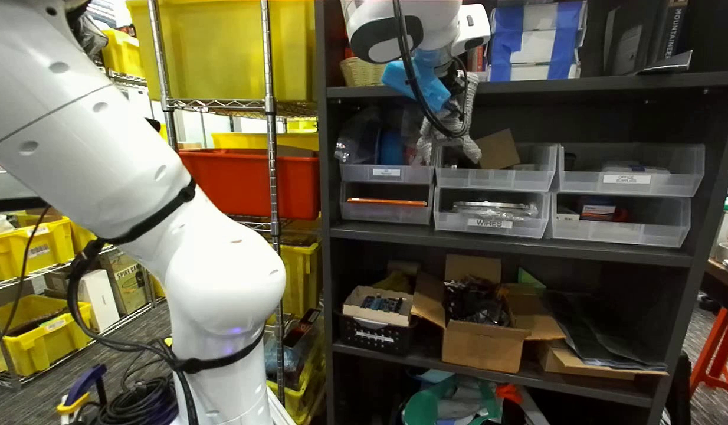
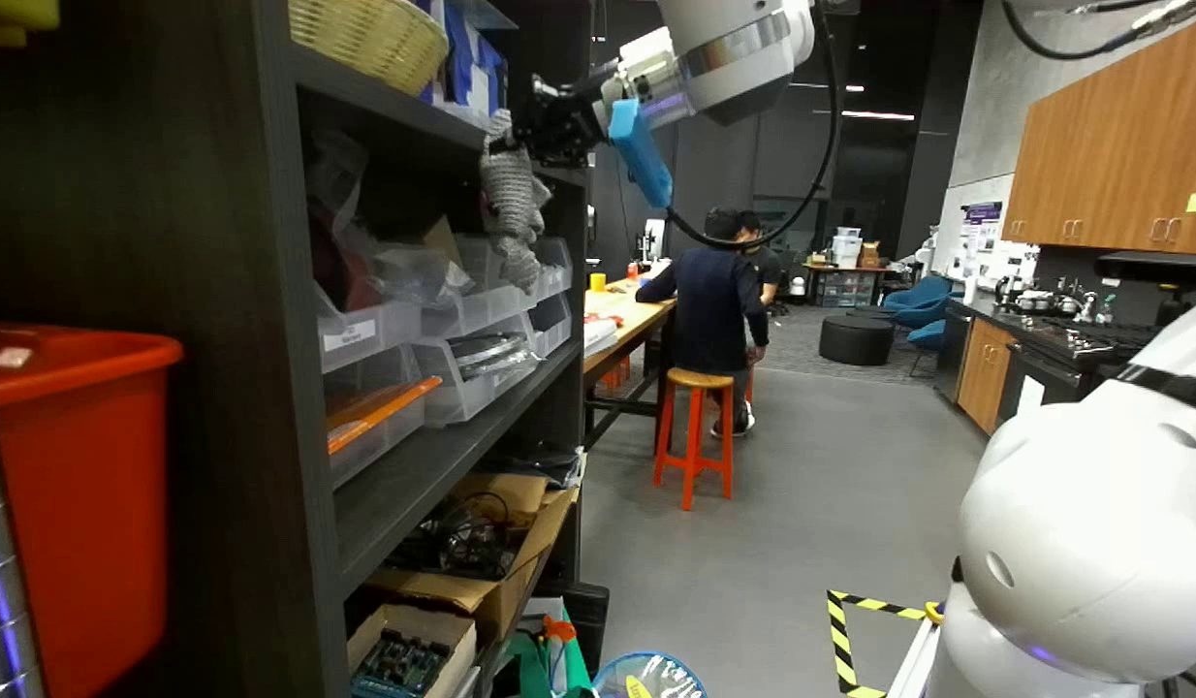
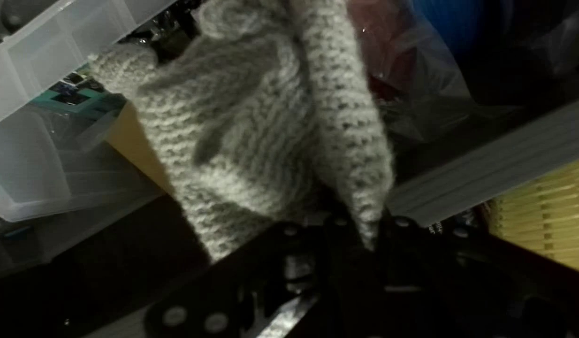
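The end effector (image 3: 339, 223) was closed upon a grey knitted piece (image 2: 513, 199), similar to a glove, pinching its upper end. This piece hung downward near the upper clear bins (image 1: 494, 179) of the dark shelf unit (image 1: 399, 236); whether it touched them, I could not tell. On the top board (image 1: 576, 86), a wicker basket (image 2: 375, 39) was standing.
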`<move>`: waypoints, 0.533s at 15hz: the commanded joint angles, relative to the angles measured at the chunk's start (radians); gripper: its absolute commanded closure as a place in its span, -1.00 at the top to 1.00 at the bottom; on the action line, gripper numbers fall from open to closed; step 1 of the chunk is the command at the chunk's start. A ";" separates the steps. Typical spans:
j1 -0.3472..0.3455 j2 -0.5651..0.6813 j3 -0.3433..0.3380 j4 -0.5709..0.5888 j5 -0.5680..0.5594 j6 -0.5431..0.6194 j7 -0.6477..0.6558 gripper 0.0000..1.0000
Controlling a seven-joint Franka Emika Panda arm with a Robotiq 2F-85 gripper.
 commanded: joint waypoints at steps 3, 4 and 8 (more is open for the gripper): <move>0.021 -0.038 0.014 -0.032 0.000 0.042 -0.003 -0.95; 0.017 -0.038 0.011 -0.020 0.001 0.041 0.008 -0.95; 0.031 -0.026 -0.033 0.047 -0.036 0.039 0.106 -0.95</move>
